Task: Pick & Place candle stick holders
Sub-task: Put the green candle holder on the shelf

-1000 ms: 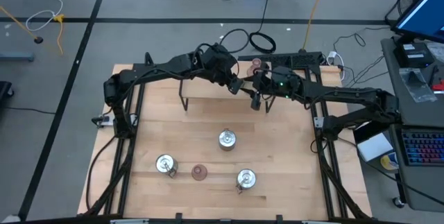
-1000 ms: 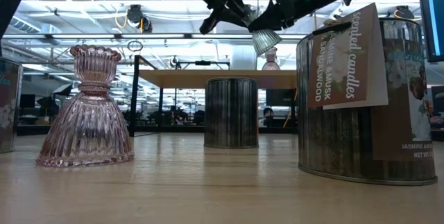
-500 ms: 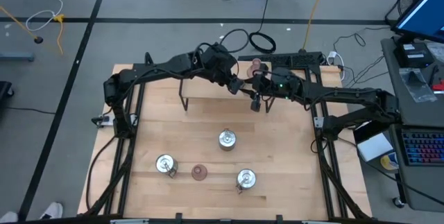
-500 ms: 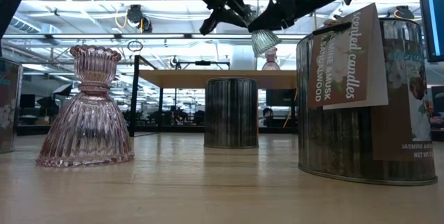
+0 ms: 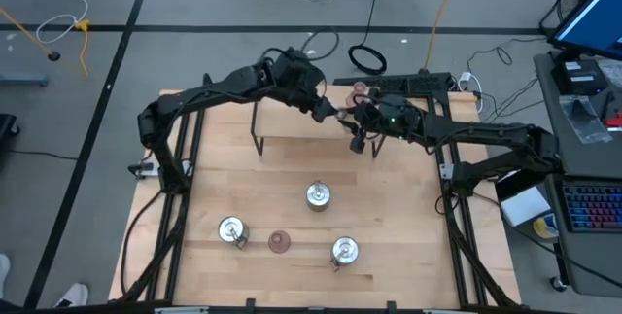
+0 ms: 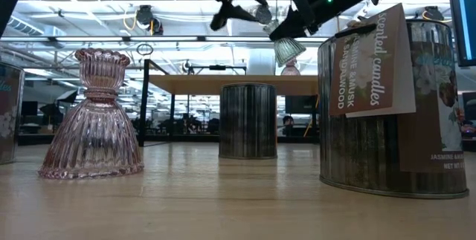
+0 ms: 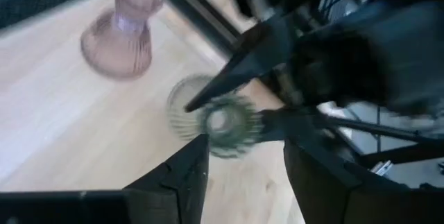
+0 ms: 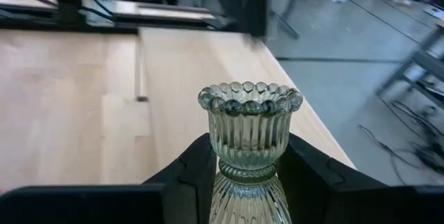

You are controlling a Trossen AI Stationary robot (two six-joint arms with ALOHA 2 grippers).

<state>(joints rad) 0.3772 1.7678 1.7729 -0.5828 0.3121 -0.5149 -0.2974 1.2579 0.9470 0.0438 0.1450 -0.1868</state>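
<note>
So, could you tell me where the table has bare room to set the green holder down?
Free: the middle of the left half of the table, and the strip between the raised shelf and the middle silver holder. Crowded: the front row of silver holders around the pink glass holder, and the shelf's right end, where both grippers meet.

High cam: straight down over whole desk (image 5: 224, 188), both arms + floor around it. Low cam: at desk-top level, looks level across into the room; pink glass holder (image 6: 92, 117) and labelled tin (image 6: 390, 102) v. close to lens. Left wrist cam: looks past own fingers (image 7: 182, 175), close on green glass holder (image 7: 223, 121). Right wrist cam: same green holder fills foreground. Green holder shared by low cam + both wrist cams.
</note>
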